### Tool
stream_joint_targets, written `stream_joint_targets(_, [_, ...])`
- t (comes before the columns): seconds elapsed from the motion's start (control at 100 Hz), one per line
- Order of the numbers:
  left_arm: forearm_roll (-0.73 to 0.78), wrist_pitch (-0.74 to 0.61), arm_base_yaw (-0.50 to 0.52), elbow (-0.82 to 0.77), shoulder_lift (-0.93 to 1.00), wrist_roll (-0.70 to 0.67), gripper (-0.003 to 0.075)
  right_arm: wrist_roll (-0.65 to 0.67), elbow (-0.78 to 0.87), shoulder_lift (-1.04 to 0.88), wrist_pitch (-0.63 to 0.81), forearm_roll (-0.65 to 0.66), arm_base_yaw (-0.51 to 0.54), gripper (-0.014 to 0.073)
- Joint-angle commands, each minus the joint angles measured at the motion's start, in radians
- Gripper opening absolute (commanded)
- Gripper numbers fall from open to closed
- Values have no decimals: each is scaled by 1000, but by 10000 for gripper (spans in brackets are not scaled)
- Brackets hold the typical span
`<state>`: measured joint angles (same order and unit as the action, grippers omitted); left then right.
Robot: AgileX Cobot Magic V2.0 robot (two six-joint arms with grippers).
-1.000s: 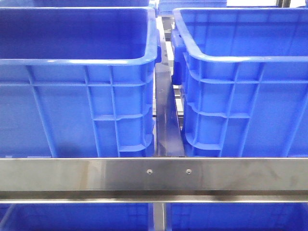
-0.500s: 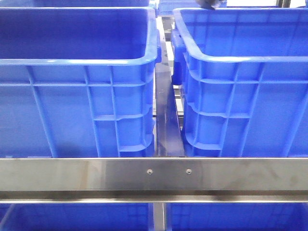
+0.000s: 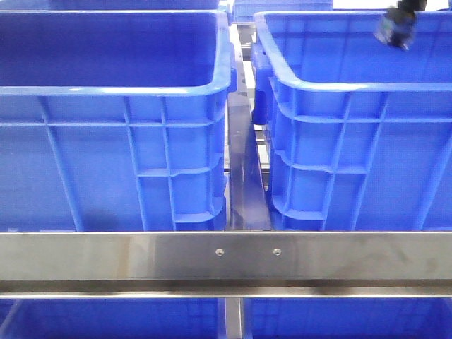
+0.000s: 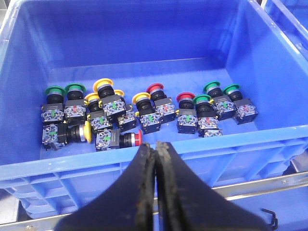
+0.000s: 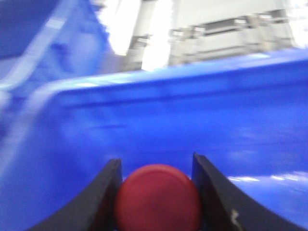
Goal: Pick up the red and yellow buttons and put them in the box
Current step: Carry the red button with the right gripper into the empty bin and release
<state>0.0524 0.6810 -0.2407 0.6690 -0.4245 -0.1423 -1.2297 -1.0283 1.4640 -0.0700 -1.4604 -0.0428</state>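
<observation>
the right gripper (image 5: 156, 192) had its jaws clamped on a red button (image 5: 158, 198), holding it above the inside of the box (image 3: 353, 92), the brighter blue crate on the right in the front view, where the gripper (image 3: 395, 30) showed near the far top corner. the left gripper (image 4: 155, 154) had its jaws pressed together with nothing between them, over the near wall of the darker crate (image 4: 269, 149), where a cluster of push buttons lay, among them a yellow button (image 4: 103, 85) and green buttons (image 4: 75, 87).
</observation>
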Motion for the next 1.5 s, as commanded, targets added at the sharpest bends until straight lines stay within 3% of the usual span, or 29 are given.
stream_joint_targets(0.0, [1, -83, 2, 27, -8, -4, -19, -36, -46, 13, 87, -19, 4, 142])
stream_joint_targets(0.58, [1, -86, 2, 27, -8, -4, -19, -62, -291, 340, 111, -18, -37, 142])
stream_joint_targets(0.86, [1, -86, 2, 27, -8, -4, -19, -63, -318, 392, 170, 28, -52, 142])
stream_joint_targets(1.25, [1, -86, 2, 27, -8, -4, -19, -63, -330, 452, 120, 35, -52, 146])
stream_joint_targets(1.36, [1, -86, 2, 27, -8, -4, -19, -63, -330, 452, 119, 35, -52, 204])
stream_joint_targets(1.49, [1, -86, 2, 27, -8, -4, -19, -63, -330, 452, 109, 35, -52, 359])
